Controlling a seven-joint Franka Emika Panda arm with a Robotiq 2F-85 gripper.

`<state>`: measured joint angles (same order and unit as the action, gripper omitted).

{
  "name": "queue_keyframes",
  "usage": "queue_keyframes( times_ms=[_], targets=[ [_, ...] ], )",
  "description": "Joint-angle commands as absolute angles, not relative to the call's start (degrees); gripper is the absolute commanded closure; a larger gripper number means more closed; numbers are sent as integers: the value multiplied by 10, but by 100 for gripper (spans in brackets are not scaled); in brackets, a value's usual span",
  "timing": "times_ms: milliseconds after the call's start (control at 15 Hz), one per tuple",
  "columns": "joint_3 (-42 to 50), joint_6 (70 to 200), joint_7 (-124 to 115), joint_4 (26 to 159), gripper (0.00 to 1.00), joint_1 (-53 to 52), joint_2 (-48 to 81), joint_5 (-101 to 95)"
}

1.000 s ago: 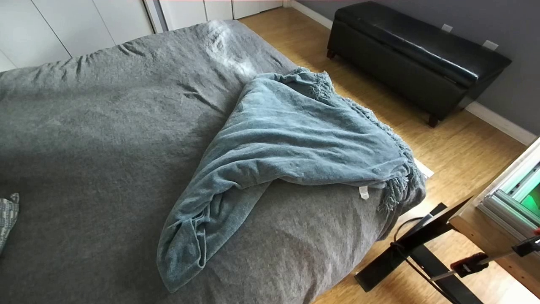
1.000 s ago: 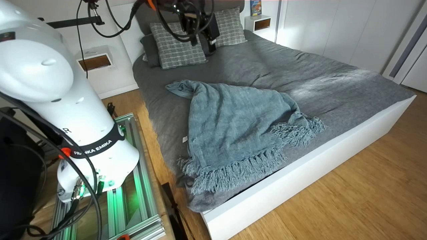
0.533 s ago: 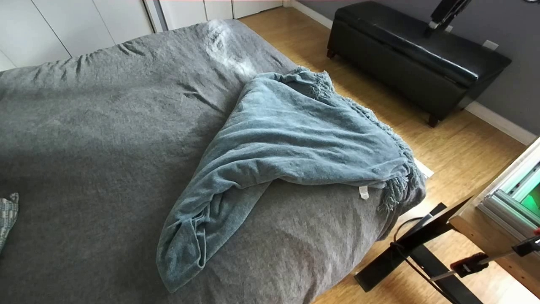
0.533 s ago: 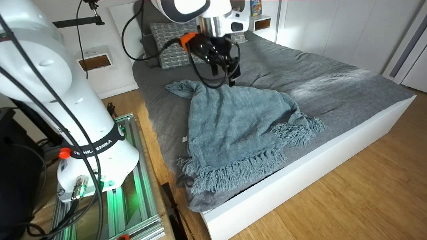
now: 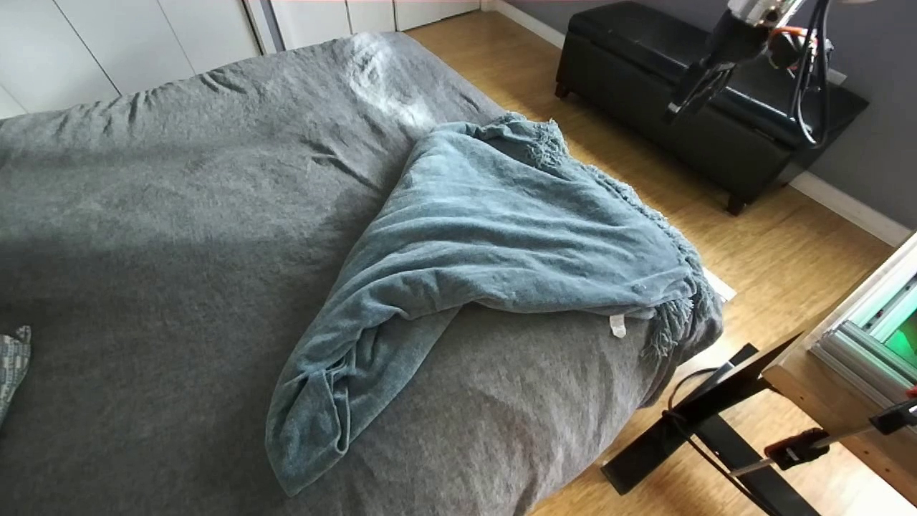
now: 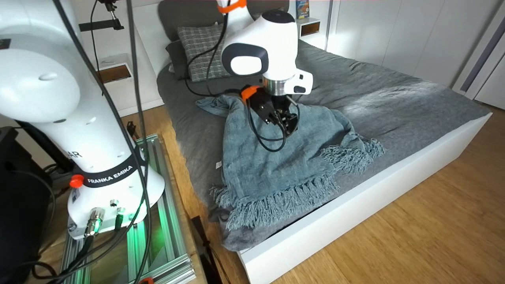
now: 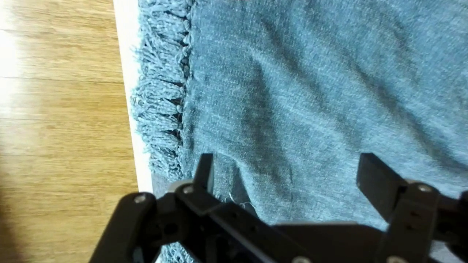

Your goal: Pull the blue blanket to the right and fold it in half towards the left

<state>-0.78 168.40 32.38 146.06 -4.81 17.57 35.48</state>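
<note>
Jaws spread wide, my gripper [image 7: 286, 168] hung above the blue blanket [image 7: 321, 102], near its fringe [image 7: 161, 87], as I watched through the wrist view. Rumpled atop the gray bed cover [image 6: 339, 83] close to one corner, the blanket had its fringe beside the white footboard [image 6: 367, 199] and a small white tag [image 5: 617, 327] poking from an edge.

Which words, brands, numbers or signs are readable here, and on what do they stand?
"FRANKA EMIKA" on the dark band
"AR" on the robot arm, perhaps incomplete
Too small or blurred: the arm's dark label, the white tag of the blue blanket, the colourful item on the nightstand.
</note>
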Motion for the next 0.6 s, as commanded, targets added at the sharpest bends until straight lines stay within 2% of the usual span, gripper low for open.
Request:
queue_keyframes(
  times_ms=[0, 200, 267, 533],
  targets=[
    [-48, 1726, 392, 1363, 0, 9, 304, 394],
    [-33, 1742, 379, 1312, 0, 13, 383, 362],
    [-37, 1730, 373, 1356, 0, 12, 326, 369],
    [-32, 1736, 375, 1315, 0, 13, 384, 368]
  ],
)
